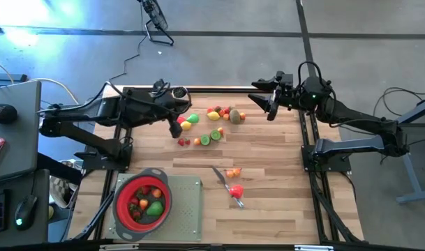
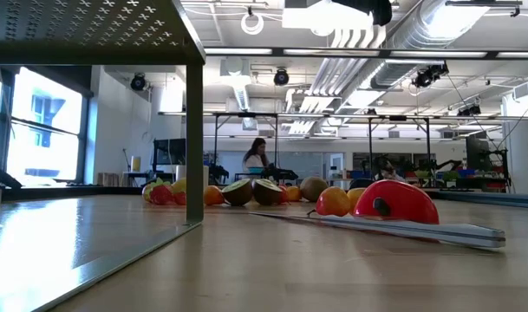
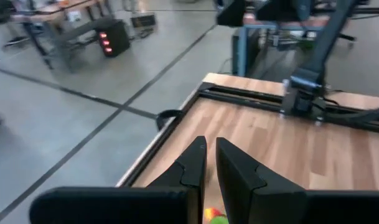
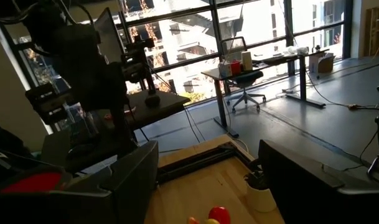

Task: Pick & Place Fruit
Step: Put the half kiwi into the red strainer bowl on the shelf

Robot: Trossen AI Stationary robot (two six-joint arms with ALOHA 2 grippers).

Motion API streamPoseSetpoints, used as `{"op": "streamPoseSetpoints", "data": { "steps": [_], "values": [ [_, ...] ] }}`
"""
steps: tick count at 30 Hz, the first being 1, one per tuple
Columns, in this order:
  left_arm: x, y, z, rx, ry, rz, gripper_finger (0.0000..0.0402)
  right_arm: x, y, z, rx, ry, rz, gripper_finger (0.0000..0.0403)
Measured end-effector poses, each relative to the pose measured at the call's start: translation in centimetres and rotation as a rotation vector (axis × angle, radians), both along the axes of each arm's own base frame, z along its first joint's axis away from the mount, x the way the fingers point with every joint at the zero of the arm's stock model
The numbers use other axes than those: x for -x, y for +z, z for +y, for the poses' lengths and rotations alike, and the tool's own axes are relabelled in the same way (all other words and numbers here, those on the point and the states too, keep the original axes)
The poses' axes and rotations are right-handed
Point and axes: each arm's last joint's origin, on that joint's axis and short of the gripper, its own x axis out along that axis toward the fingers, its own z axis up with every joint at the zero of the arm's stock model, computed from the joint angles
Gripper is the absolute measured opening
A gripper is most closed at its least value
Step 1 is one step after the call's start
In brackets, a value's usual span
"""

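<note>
The left gripper, fingers nearly closed on something small, hovers beside the glossy round fruit on pale wood; the right gripper waits spread.

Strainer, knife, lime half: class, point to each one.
Strainer [image 1: 122, 197], high view, on its red wall.
Knife [image 1: 218, 174], high view, on its blade.
Lime half [image 1: 215, 136], high view, on its cut face.

Bright ceiling lights and window glare, wrist views softly blurred.

High view: straight down on desk. Low view: desk-level, near knife. Both share fruit.
</note>
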Motion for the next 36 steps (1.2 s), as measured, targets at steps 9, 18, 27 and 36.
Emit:
{"op": "streamPoseSetpoints", "data": {
  "steps": [9, 18, 27, 36],
  "values": [
    [2.9, 1.1, 2.0, -0.044, -0.03, -0.023, 0.0032, 0.0, -0.2, 0.0, -0.006, 0.0, 0.016, 0.027],
    [6.8, -0.2, 1.9, -0.036, -0.037, -0.072, 0.0032, -0.2, -2.0, -0.4, -0.112, -0.1, 0.161, 0.027],
    [8.6, -4.2, 1.7, -0.013, -0.057, -0.266, 0.0032, -3.5, -5.0, -1.5, -0.241, -0.101, 0.263, 0.027],
    [10.0, -5.3, 1.5, 0.054, -0.054, -0.326, 0.0032, -8.4, -9.6, -1.7, -0.339, 0.025, 0.373, 0.027]
  ]
}}
